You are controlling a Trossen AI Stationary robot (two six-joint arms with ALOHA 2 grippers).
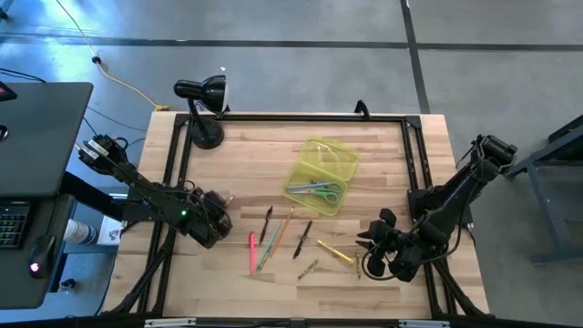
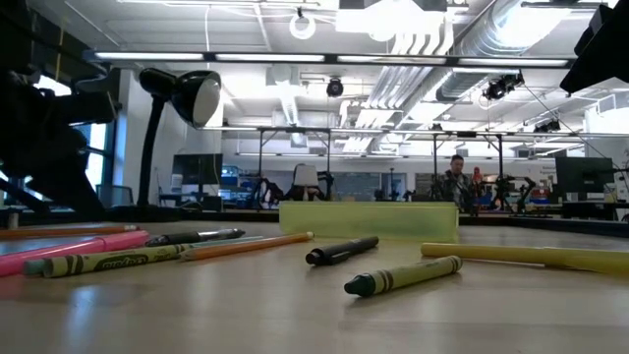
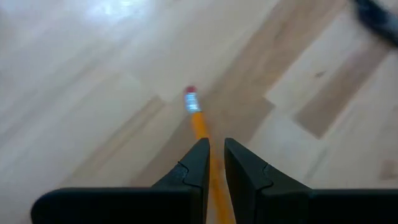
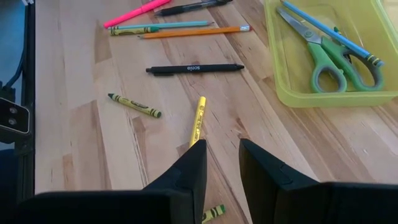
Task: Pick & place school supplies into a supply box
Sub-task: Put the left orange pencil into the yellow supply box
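The translucent yellow-green supply box [image 1: 293, 178] stands open at the table's middle, with green-handled scissors [image 4: 329, 59] and a blue pencil [image 4: 329, 34] lying in it. Near it on the table lie a black pen [image 4: 193, 68], an orange pencil [image 4: 193, 31], a pink pen [image 4: 127, 17], a green crayon [image 4: 134, 106] and a yellow marker [image 4: 198, 118]. My left gripper [image 1: 221, 208] is left of them, open over another orange pencil [image 3: 198, 118]. My right gripper [image 4: 222, 155] hovers open and empty near the table's right front, just short of the yellow marker. My left gripper is over the orange pencil's shaft [image 3: 214, 177], its two fingers still apart. The fingers lie along the pencil. Its eraser end [image 3: 191, 98] sticks out past the fingertips, resting on the table. The rest of the shaft is hidden under the gripper.
A black desk lamp [image 1: 205, 100] stands at the far left corner. A black frame rail [image 1: 291, 117] runs along the table's far edge and down both sides. A small crayon piece [image 4: 214, 213] lies under my right gripper. A desk with a keyboard [image 1: 14, 223] stands beyond the left edge.
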